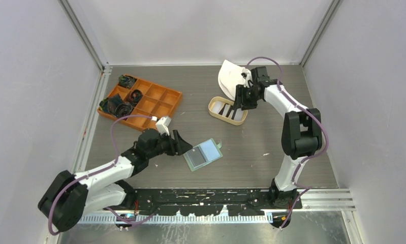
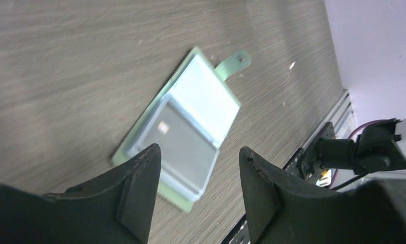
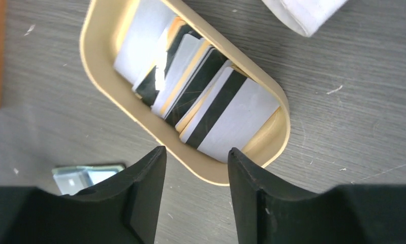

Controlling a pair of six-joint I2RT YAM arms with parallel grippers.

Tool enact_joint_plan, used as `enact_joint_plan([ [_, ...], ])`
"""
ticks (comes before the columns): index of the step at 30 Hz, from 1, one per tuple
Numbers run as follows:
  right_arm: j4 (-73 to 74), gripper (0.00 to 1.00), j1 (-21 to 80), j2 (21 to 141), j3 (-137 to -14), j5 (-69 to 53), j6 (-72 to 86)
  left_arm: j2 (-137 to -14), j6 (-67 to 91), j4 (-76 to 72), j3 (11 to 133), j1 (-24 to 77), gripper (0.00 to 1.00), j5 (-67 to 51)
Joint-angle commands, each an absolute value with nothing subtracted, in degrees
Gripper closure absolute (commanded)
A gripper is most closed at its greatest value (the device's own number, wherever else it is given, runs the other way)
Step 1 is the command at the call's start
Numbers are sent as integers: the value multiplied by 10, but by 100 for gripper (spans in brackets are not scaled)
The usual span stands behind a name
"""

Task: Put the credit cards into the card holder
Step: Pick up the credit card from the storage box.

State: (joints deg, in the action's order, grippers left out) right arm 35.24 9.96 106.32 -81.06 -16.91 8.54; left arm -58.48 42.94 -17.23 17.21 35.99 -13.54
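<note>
Tan tray (image 3: 88,56) of credit cards (image 3: 231,119), left end effector (image 2: 199,152) apart, right end effector (image 3: 196,152) apart

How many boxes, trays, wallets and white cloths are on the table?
Orange box: 1
Tan tray: 1
Green wallet: 1
White cloth: 1
Total: 4

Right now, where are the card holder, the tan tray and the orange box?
card holder (image 1: 203,154): top view, inner pocket.
tan tray (image 3: 91,51): right wrist view, left rim.
orange box (image 1: 157,108): top view, right-side compartment.
</note>
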Motion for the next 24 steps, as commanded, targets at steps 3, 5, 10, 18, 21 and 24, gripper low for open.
enact_joint_plan([
  [3,356,42,51,1006,-808,-273,19,-698,402,-257,302,358,41,-195],
  [5,360,41,38,1007,-808,-251,4,-743,393,-257,341,357,41,-202],
  [10,381,34,28,1038,-821,-212,-27,-832,385,-249,428,357,42,-219],
  [18,399,34,40,1110,-843,-200,-43,-933,376,-221,538,358,42,-218],
  [21,400,42,52,1123,-850,-200,-44,-979,363,-199,590,356,40,-221],
  [24,398,51,64,1129,-854,-201,-46,-1023,344,-170,642,357,38,-216],
])
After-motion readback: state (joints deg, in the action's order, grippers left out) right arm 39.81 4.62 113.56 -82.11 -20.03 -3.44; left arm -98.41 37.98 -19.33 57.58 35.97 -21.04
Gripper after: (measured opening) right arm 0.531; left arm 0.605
